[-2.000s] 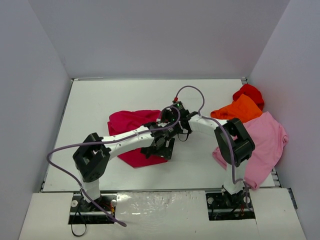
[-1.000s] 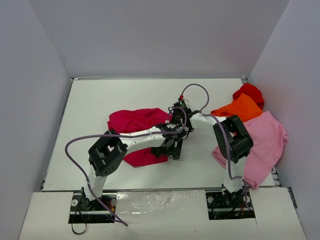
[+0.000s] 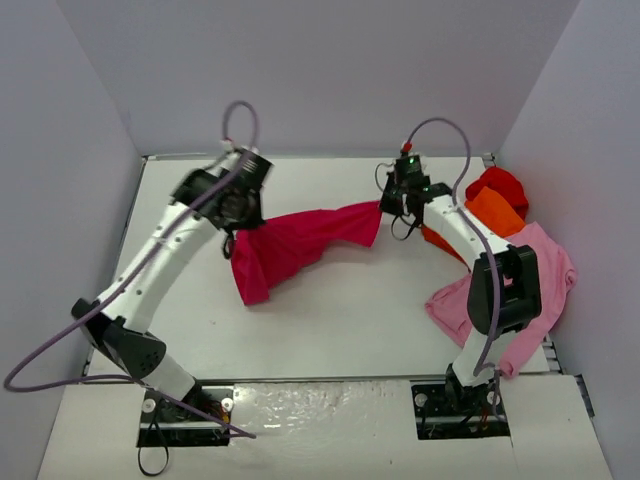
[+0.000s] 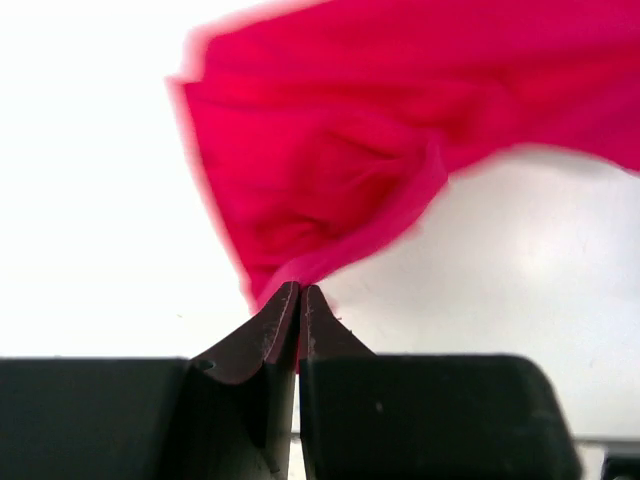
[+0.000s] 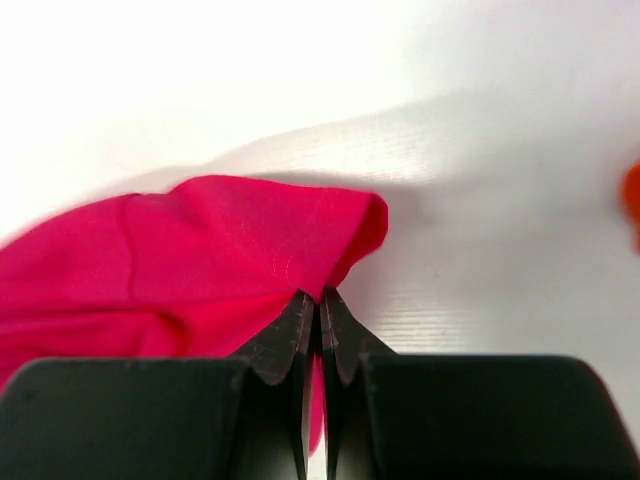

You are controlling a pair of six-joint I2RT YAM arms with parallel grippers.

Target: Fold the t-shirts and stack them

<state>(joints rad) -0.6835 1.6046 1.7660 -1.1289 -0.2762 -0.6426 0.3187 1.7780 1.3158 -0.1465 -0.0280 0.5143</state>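
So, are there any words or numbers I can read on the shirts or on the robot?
None can be read.
The raspberry-red t-shirt, held by the left tool and the right tool, shows plain cloth.
The orange t-shirt, bright red t-shirt and pale pink t-shirt show no print.
No writing shows on the left arm or right arm.

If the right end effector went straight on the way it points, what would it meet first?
The raspberry-red cloth t-shirt now pinched in it; beyond that, probably the white table.
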